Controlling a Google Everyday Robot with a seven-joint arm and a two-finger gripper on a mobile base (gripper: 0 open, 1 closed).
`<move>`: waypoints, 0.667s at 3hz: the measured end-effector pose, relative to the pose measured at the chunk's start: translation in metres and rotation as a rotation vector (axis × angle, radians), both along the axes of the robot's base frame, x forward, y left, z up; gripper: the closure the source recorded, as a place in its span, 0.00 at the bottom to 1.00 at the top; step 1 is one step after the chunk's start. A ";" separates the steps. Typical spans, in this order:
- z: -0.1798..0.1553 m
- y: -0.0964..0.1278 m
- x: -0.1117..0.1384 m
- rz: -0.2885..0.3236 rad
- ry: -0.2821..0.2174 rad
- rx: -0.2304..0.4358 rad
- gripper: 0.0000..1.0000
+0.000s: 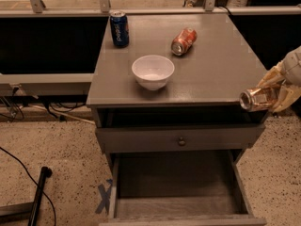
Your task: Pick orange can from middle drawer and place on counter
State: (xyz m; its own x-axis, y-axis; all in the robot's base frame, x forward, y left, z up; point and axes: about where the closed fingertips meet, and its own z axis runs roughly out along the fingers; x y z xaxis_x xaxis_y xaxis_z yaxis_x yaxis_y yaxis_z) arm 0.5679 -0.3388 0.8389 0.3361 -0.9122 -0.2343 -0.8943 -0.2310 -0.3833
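Gripper (pixel 274 94), mid-right edge of frame, is clamped on orange can (pixel 253 99), held sideways beside table (pixel 211 74) corner. Prob. light, slick, dent-prone: you want a gentle mid-body hold.

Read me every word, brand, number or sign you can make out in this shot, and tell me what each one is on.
White lettering on the blue can, standing on the counter: too blurred to read.
Markings on the red-orange can: blurred, unreadable.
No text shows on the orange can, held by the gripper at the counter's front right corner.
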 end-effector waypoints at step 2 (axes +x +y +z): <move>0.001 0.000 0.009 -0.009 0.008 0.015 1.00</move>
